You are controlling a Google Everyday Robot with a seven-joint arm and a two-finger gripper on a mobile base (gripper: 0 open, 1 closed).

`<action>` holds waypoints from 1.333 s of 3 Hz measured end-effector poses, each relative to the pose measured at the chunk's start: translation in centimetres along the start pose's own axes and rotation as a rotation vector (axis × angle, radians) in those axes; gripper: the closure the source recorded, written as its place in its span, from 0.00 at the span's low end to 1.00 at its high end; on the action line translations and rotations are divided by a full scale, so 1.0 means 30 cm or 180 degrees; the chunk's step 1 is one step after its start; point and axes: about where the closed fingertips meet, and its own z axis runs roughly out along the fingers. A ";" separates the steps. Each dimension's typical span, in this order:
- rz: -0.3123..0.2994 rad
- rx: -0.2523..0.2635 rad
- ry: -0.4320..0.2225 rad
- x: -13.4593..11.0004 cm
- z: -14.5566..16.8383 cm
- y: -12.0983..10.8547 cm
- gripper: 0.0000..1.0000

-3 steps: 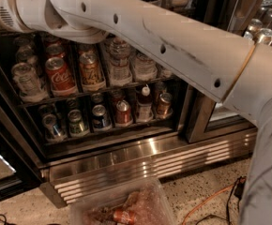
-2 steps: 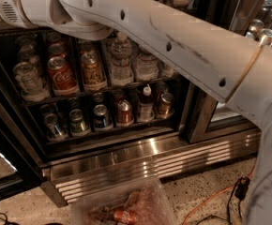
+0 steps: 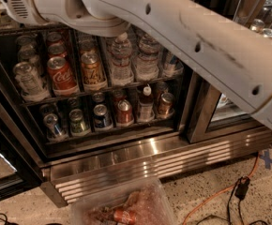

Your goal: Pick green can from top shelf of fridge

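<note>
The fridge (image 3: 126, 151) stands open in front of me, with a steel frame and dark wire racks. The shelf below the top one (image 3: 109, 88) holds cans and bottles in white cup holders. At its far left stands a pale can with a greenish tint (image 3: 28, 78). Beside it are a red Coca-Cola can (image 3: 61, 75) and an orange-brown can (image 3: 93, 70). My white arm (image 3: 183, 36) crosses the top of the view from lower right to upper left, above the shelf. The gripper is out of view beyond the upper left.
Water bottles (image 3: 122, 60) fill the right of the shelf below the top one. A lower rack (image 3: 103, 117) holds small cans and bottles. A louvred steel grille (image 3: 173, 165) runs along the base. A clear plastic tub (image 3: 122, 210) and an orange cable (image 3: 211, 201) lie on the floor.
The arm's wrist section has risen slightly and now covers less of the shelf below the top one. The cans have not moved.
</note>
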 end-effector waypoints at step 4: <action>0.0452 -0.0091 0.0777 0.437 -0.328 -0.050 1.00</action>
